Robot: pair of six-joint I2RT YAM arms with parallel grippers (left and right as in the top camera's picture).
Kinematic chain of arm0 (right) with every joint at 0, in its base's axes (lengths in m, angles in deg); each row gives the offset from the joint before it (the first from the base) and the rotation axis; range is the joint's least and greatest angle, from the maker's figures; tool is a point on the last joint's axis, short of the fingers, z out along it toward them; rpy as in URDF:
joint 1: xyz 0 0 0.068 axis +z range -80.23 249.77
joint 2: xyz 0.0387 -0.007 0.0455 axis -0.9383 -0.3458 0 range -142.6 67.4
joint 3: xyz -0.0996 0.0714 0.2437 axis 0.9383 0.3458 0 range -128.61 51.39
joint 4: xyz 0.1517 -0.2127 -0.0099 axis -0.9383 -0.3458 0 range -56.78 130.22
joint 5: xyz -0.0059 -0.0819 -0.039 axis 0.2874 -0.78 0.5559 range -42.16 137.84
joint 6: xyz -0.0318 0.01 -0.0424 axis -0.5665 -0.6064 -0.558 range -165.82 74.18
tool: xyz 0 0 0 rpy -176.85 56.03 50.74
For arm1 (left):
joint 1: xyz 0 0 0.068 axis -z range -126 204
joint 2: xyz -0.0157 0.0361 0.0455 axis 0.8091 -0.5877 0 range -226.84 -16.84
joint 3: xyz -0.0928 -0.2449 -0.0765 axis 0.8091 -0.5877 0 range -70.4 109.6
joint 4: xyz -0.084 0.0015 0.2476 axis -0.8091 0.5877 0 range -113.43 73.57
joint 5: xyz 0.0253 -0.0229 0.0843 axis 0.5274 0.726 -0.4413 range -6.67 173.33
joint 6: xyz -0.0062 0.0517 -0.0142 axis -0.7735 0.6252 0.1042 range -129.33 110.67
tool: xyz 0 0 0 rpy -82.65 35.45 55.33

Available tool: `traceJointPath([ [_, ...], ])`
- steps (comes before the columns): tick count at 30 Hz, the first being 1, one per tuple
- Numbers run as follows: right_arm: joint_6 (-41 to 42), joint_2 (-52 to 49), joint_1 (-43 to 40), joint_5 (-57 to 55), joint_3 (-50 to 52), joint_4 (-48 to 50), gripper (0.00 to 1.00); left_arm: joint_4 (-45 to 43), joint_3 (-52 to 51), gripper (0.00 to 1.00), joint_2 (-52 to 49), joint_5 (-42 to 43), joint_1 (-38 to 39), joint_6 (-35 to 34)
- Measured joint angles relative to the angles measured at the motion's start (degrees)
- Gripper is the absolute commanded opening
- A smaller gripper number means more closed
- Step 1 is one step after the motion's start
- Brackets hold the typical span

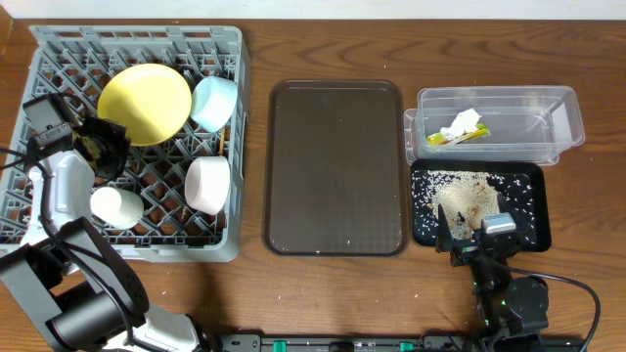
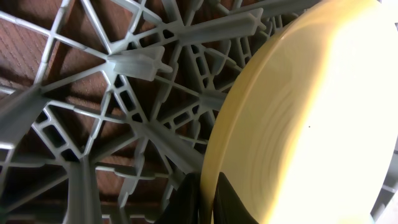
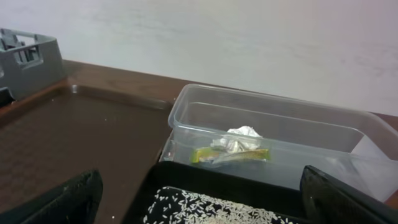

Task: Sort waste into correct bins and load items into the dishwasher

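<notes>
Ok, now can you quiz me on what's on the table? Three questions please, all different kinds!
1. True or false: the snack wrapper lies in the clear tub.
2. What lies in the black tray? A) rice scraps B) chopsticks C) a cup
3. How many dishes sit in the grey dish rack?
Key: 1 true. 2 A. 3 four: yellow plate, blue bowl, white bowl, white cup.
</notes>
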Motion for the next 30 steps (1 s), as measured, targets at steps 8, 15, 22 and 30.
traceJointPath([
  [8,0.0,0.0,0.0,0.02,0.0,0.0,0.99,-0.28,-0.02,0.08,0.28,0.2,0.0,1.36],
  [15,0.0,0.0,0.0,0.0,0.0,0.0,0.99,-2.29,-0.61,0.08,4.87,0.15,0.42,6.56],
  [22,0.0,0.0,0.0,0.0,0.0,0.0,0.99,-2.38,-0.61,0.08,9.57,1.29,0.48,10.8],
  [30,0.0,0.0,0.0,0.0,0.0,0.0,0.99,-1.11,-0.68,0.08,12.17,-3.21,0.5,21.75],
])
